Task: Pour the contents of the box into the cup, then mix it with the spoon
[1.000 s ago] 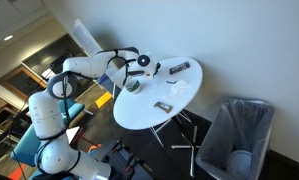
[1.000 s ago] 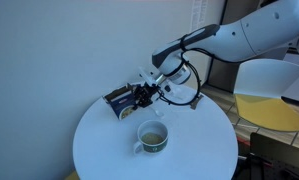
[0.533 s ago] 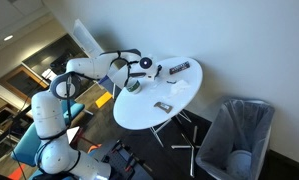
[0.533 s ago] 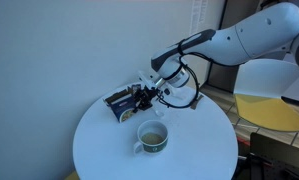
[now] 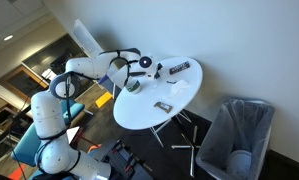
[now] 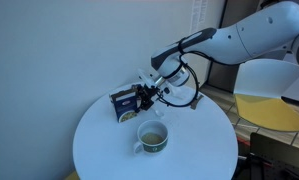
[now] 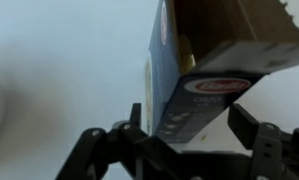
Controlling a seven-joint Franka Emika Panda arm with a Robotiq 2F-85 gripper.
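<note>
Hidden/unclear: in the wrist view the box (image 7: 194, 90) is cut off at its open top by the upper frame edge. Brown inner flaps are seen, but the contents are not. In an exterior view the claw (image 5: 141, 66) and the box merge into one dark blob, and no detail is resolved. No spoon can be made out. A small dark item (image 5: 161, 106) on the table (image 5: 174, 100) is too small to be identified.

Claw: the claw (image 7: 189, 125) is letting go of the box, with the jaws opening wide. One finger (image 7: 251, 135) is seen on each side of the narrow body. In an exterior view the box (image 6: 120, 104) sticks out from the claw (image 6: 141, 97), slightly tilted, at the far side of the table (image 6: 99, 150). Whether its lower corner touches the tabletop cannot be told.

Containers: the cup (image 6: 152, 137) stands upright on the table, below and near the claw, apart from the box. Its inside reads pale yellowish, and something is in it, but what it is cannot be told. A long flat dark packet (image 5: 179, 68) lies well apart from the claw. A grey bin (image 5: 239, 125) stands on the floor, far from the claw, and a pale unidentifiable object is seen inside it.
</note>
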